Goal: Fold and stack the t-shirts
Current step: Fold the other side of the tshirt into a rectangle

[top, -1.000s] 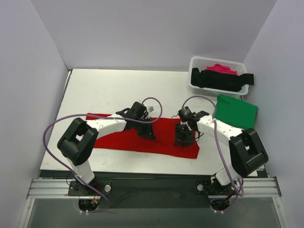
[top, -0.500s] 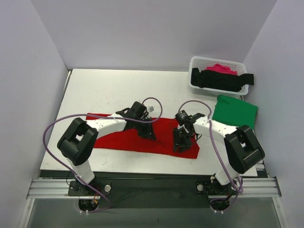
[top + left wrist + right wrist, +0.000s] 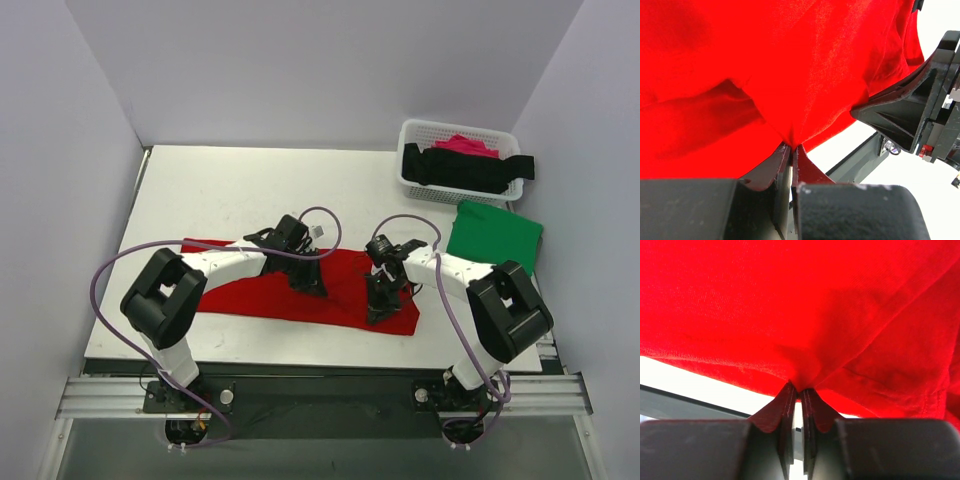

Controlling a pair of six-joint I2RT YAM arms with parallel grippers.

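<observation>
A large bright red t-shirt point(image 3: 250, 290) lies as a long band across the near half of the table. My left gripper point(image 3: 312, 285) is shut on a pinch of its cloth near the middle point(image 3: 790, 75). My right gripper point(image 3: 381, 305) is shut on the red cloth point(image 3: 800, 305) close to the shirt's near right edge. A folded green t-shirt point(image 3: 496, 235) lies flat at the right. A black t-shirt point(image 3: 460, 168) and a pink one point(image 3: 466, 144) sit in the basket.
The white lattice basket point(image 3: 412, 135) stands at the back right corner. The table's near edge point(image 3: 300, 345) runs just below the red shirt, with the metal rail point(image 3: 320, 392) beyond it. Walls close in on three sides.
My right gripper slid a little toward the near edge of the red shirt and closed on its cloth. The left arm stayed put.
</observation>
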